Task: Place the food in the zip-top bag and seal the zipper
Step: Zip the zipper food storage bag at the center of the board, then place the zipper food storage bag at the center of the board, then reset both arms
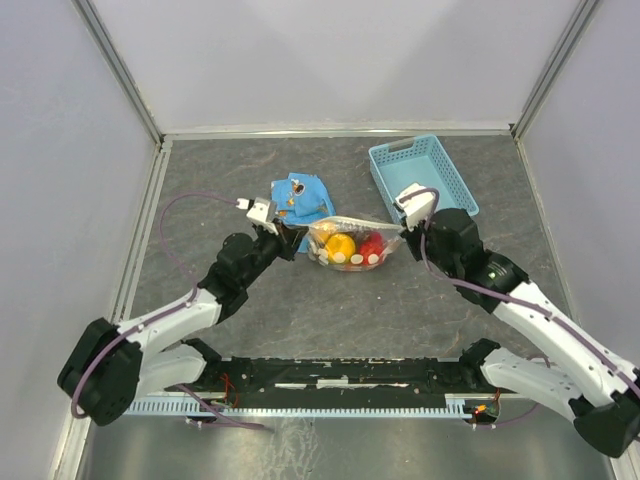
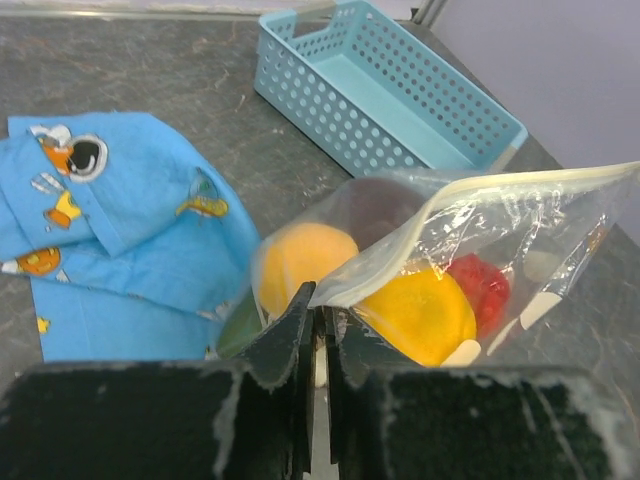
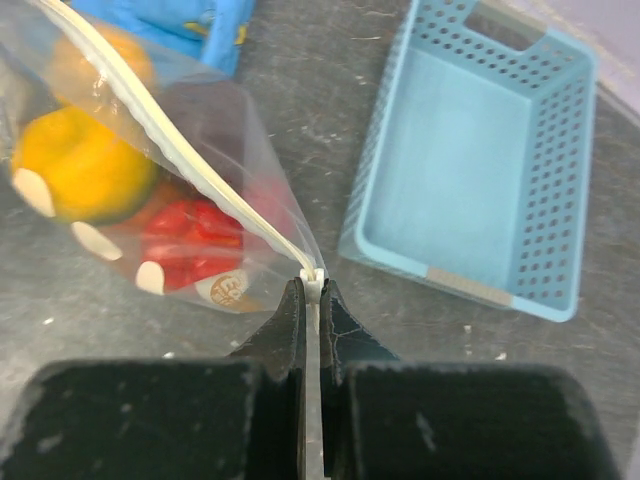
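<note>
Fruit (image 2: pixel 415 315) sits inside the zip-top bag (image 1: pixel 335 226), centre frame; left claw (image 2: pixel 318 330) and right claw (image 3: pixel 312 300) clamp closed on zipper (image 3: pixel 185 150) ends. Either slipping probably dumps it.

food (image 1: pixel 345 247): the count could not be told from above (pieces too small, overlapping)
green fruit (image 2: pixel 237 330): mostly hidden behind a finger of the left gripper (image 2: pixel 318 322); only a sliver showed
maroon fruit (image 2: pixel 378 205): blurred through the creased plastic of the zip-top bag (image 2: pixel 520 230)
zipper (image 3: pixel 185 155): its near end was pinched out of sight in the right gripper (image 3: pixel 312 290); its far end ran off the top-left corner
cloth (image 2: pixel 120 230): cut by the left edge
basket (image 3: pixel 555 200): its far end was clipped by the top edge
</note>
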Tool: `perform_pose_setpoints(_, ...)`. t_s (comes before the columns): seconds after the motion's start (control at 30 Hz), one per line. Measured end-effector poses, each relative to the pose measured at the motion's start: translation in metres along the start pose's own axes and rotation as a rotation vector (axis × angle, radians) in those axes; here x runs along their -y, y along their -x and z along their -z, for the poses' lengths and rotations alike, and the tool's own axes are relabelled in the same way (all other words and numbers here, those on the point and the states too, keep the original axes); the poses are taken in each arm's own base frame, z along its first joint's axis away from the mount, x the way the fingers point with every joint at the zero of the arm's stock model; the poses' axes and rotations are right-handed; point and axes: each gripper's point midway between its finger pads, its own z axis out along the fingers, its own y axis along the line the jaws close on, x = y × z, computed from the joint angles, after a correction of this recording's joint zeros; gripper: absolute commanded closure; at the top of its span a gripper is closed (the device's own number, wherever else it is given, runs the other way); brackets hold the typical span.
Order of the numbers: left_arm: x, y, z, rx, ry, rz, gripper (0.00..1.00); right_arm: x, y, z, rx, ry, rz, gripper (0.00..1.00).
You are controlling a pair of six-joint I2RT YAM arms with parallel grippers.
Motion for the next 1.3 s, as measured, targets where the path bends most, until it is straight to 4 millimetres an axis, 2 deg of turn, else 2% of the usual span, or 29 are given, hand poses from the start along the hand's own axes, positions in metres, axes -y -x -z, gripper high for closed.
perform_pose_setpoints(0.13, 0.003, -0.009, 0.023, -0.008, -0.024, 0.039, 0.8, -0.018, -0.009, 0.017, 0.042, 0.089, -0.084, 0.9)
perform_pose_setpoints(0.2, 0.004, -0.015, 0.036, -0.016, -0.035, 0.062, 0.75, -0.028, -0.014, 0.024, 0.052, 0.14, -0.122, 0.84)
perform_pose_setpoints(0.37, 0.007, -0.019, 0.063, -0.022, -0.044, 0.124, 0.62, -0.046, -0.022, 0.041, 0.072, 0.234, -0.198, 0.55)
perform_pose_setpoints(0.57, 0.011, 0.006, 0.093, 0.051, -0.035, 0.2, 0.41, -0.045, -0.01, 0.066, 0.166, 0.261, -0.251, 0.29)
perform_pose_setpoints(0.7, 0.005, 0.019, 0.116, 0.104, 0.011, 0.276, 0.28, -0.035, -0.006, 0.081, 0.218, 0.225, -0.275, 0.14)
perform_pose_setpoints(0.8, -0.001, 0.033, 0.132, 0.143, 0.058, 0.319, 0.09, -0.022, -0.011, 0.089, 0.239, 0.158, -0.302, 0.0)
perform_pose_setpoints(0.93, -0.001, 0.07, 0.158, 0.217, 0.101, 0.344, 0.0, 0.001, -0.021, 0.102, 0.275, 0.034, -0.357, 0.01)
perform_pose_setpoints(1.17, 0.006, 0.143, 0.205, 0.348, 0.128, 0.316, 0.0, 0.054, -0.029, 0.142, 0.42, -0.224, -0.524, 0.01)
perform_pose_setpoints(1.3, 0.005, 0.162, 0.222, 0.376, 0.153, 0.242, 0.0, 0.072, -0.037, 0.155, 0.462, -0.324, -0.624, 0.01)
